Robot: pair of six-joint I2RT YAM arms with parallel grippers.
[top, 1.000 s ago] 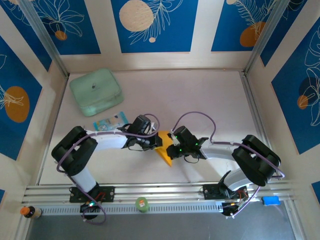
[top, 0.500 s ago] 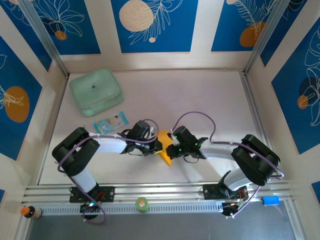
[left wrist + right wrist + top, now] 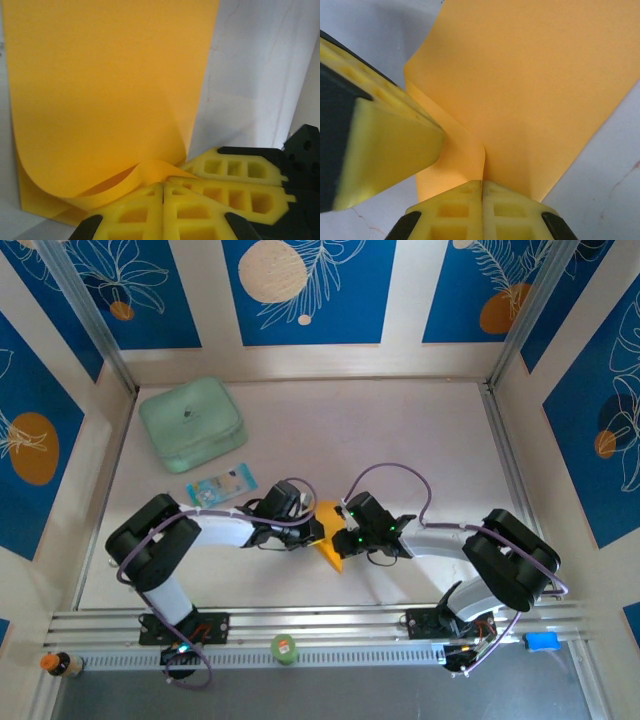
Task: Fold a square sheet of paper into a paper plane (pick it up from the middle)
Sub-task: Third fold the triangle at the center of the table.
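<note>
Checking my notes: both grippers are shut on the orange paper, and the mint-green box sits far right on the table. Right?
No. The top external view shows the mint-green box far left on the table. The left gripper and right gripper are shut on the orange paper.

no readable text, no legible labels

From above, the left gripper (image 3: 313,530) and right gripper (image 3: 347,536) cover most of the orange paper (image 3: 332,548), and 1 wedge peeks out. Left wrist: the sheet (image 3: 110,90) runs off the top. Right wrist: it (image 3: 530,85) runs off the top and right, beside 1 blurred yellow finger (image 3: 380,150). The blue-and-white packet (image 3: 221,483) has print too small to read.
</note>
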